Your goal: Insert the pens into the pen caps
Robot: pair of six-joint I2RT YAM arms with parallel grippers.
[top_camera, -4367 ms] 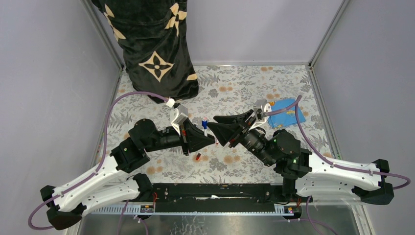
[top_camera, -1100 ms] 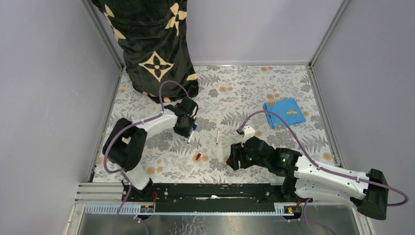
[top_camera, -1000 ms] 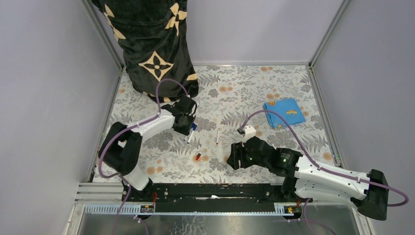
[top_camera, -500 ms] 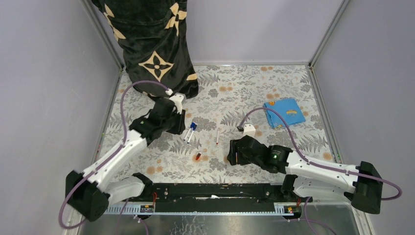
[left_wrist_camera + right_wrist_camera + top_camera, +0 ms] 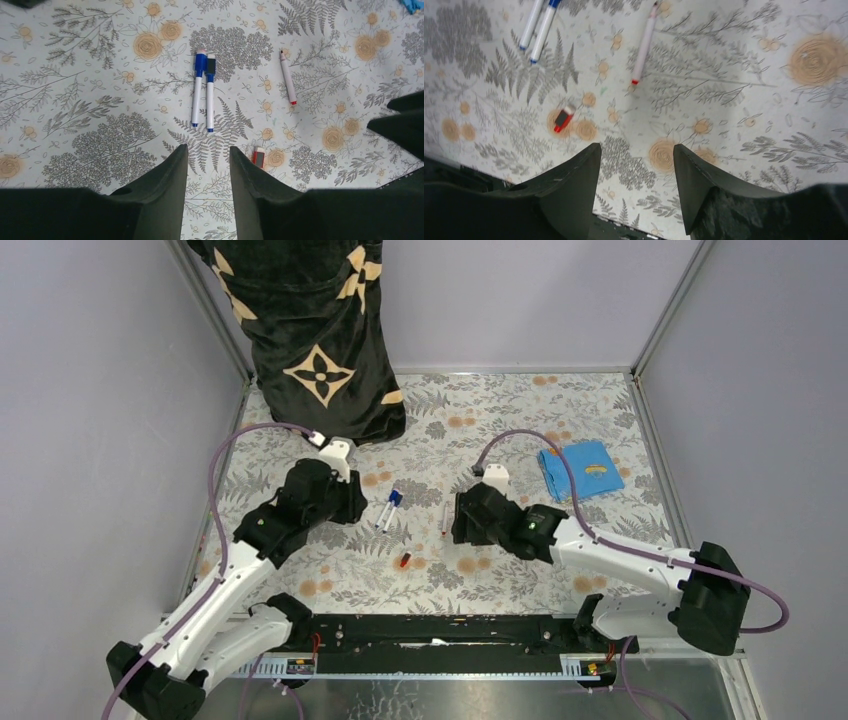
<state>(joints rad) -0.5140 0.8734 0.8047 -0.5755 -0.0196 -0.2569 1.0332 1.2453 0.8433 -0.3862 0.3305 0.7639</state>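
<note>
Two blue pens (image 5: 390, 509) lie side by side on the floral mat, each with a blue cap on its far end; they also show in the left wrist view (image 5: 203, 90) and the right wrist view (image 5: 538, 25). The red pen (image 5: 443, 519) lies uncapped to their right (image 5: 287, 77) (image 5: 644, 45). The red cap (image 5: 405, 560) lies alone nearer the arms (image 5: 258, 156) (image 5: 564, 118). My left gripper (image 5: 358, 506) (image 5: 207, 150) is open and empty, left of the blue pens. My right gripper (image 5: 456, 518) (image 5: 636, 146) is open and empty, just right of the red pen.
A folded blue cloth (image 5: 580, 468) lies at the back right of the mat. A black patterned garment (image 5: 320, 340) hangs at the back left. Grey walls with metal rails (image 5: 660, 455) bound the mat on three sides.
My left gripper has let go of a blue pen beside the other one and pulled back to the left. My right gripper has moved down toward the table beside the red pen.
</note>
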